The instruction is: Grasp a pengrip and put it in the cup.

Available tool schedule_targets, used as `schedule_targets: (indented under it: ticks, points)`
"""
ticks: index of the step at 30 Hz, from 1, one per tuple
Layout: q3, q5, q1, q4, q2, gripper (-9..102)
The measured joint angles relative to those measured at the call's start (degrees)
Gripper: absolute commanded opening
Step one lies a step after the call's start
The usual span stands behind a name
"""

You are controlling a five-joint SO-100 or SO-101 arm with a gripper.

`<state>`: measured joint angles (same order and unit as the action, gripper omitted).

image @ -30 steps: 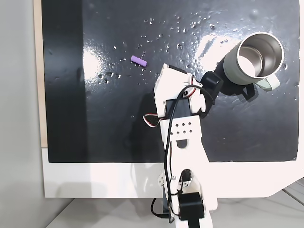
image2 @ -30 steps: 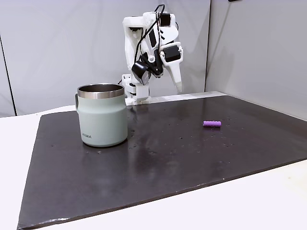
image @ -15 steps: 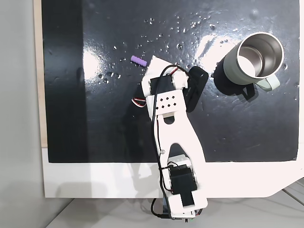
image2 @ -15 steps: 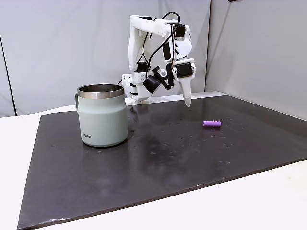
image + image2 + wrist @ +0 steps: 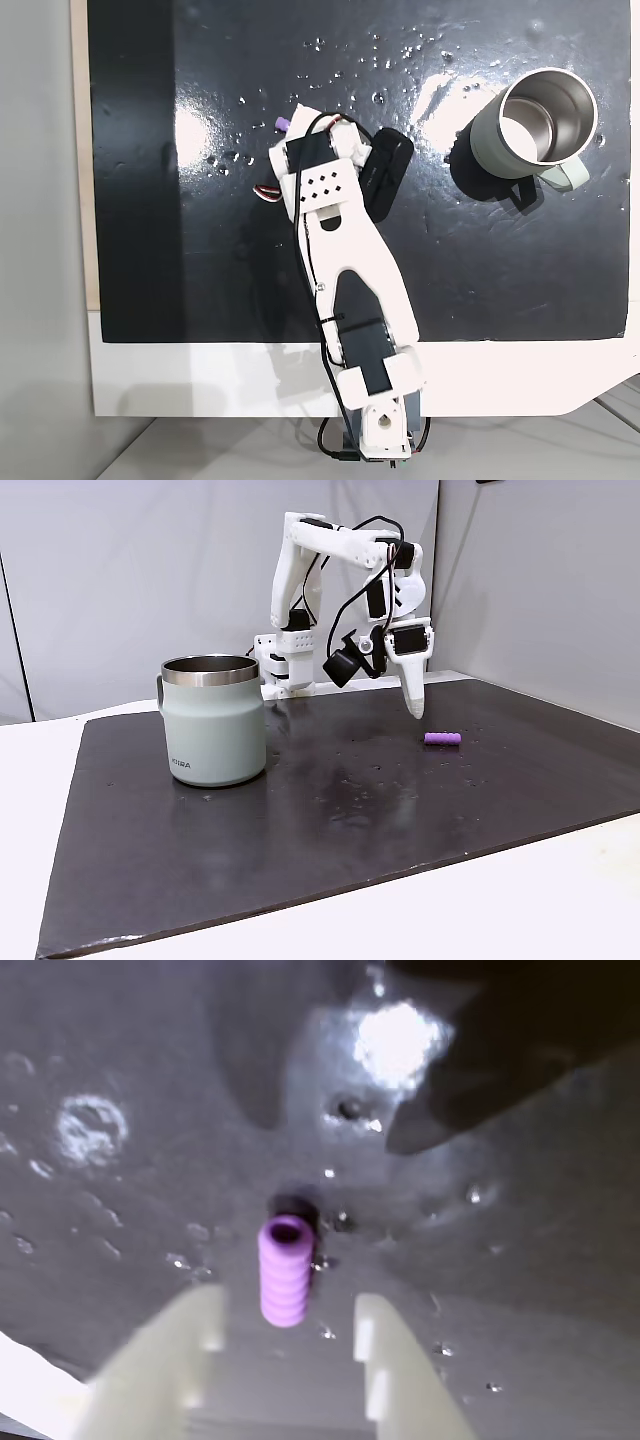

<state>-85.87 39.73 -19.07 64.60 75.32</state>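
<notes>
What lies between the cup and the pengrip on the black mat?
In a fixed view, the cup and pengrip are separated by bare dark mat; the open hand hangs just above, near the pengrip.

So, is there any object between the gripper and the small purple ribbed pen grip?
Nothing visible. In the wrist view the light-purple ribbed pengrip lies on the dark mat just ahead of the open gripper, with only bare mat between them. A fixed view shows the gripper above the mat.
</notes>
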Motion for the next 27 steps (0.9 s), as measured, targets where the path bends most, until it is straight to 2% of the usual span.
schedule_targets:
  ticks: [16,24,27]
  points:
    - [37.1,1.6,-2.5,17.0,-25.9,26]
    - [41.7,1.1,-4.0,20.8,-32.6,21]
    - [42.8,0.8,-4.0,20.8,-33.5,12]
